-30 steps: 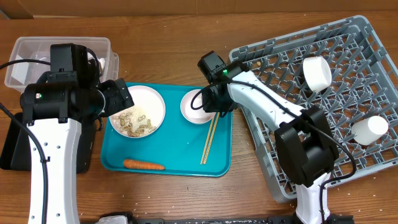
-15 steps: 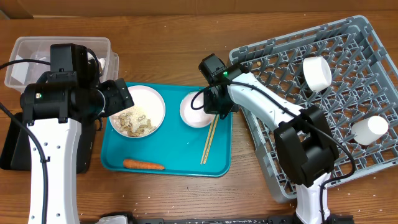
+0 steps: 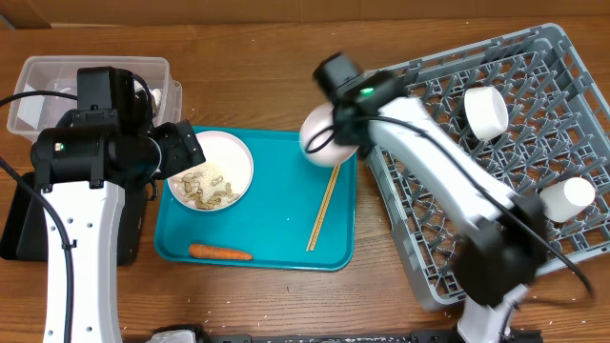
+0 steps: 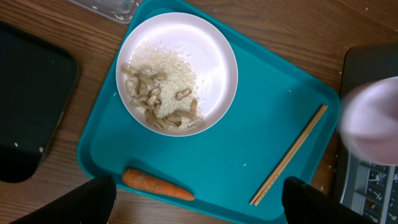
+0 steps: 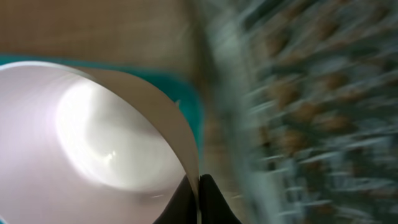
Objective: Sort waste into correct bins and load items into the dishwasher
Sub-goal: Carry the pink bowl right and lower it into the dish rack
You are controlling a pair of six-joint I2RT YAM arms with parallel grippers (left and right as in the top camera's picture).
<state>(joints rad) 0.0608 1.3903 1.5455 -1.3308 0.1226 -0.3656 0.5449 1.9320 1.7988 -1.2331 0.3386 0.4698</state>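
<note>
right gripper pinches the bowl by its rim: light, stiff, slick, breakable, may swivel. left gripper spread, empty.

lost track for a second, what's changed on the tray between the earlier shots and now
The right tool, at the rim of the small white bowl before, has lifted it off the teal tray and swung it toward the grey dish rack; it now hangs tilted over the tray's top right corner. Unchanged: left arm, plate of scraps, carrot, chopsticks.
</note>
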